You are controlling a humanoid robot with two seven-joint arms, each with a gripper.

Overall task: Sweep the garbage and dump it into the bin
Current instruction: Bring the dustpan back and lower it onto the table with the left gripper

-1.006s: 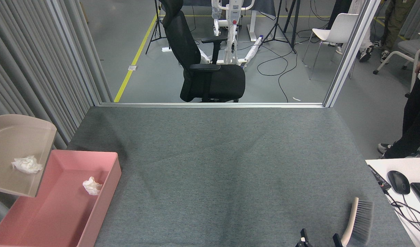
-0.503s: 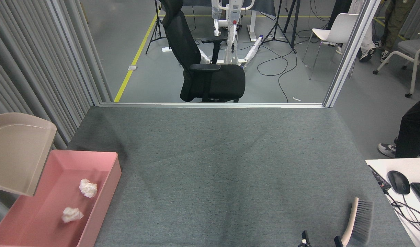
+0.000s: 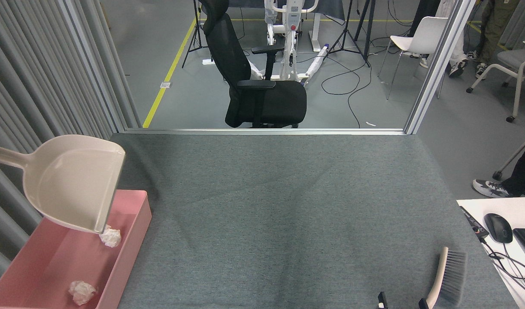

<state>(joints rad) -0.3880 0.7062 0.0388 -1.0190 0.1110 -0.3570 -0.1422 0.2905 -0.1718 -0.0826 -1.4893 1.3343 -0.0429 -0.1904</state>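
No brand or readable writing shows anywhere on the dustpan (image 3: 75, 182), the brush (image 3: 446, 274) or the pink bin (image 3: 133, 234).

A good deal is cut off. The dustpan's handle runs out past the left edge, so the left gripper holding it is out of sight. At the bottom edge, only two dark finger stubs of the right gripper (image 3: 402, 302) poke into view, the right-hand one right at the base of the brush's cream handle; the claw is standing open, not clamped on that handle.

The beige dustpan hangs tilted above the far end of the bin, its open lip pointing down and to the right, its scoop bare. Both wads of garbage lie inside the bin: one tissue wad (image 3: 110, 236) sits just under the dustpan's lip (partly hidden by it), the other wad (image 3: 82, 292) rests near the bin's front end. The bin's near left corner is cut off by the frame's edge. The brush lies on its side on the grey carpeted table (image 3: 288, 214).
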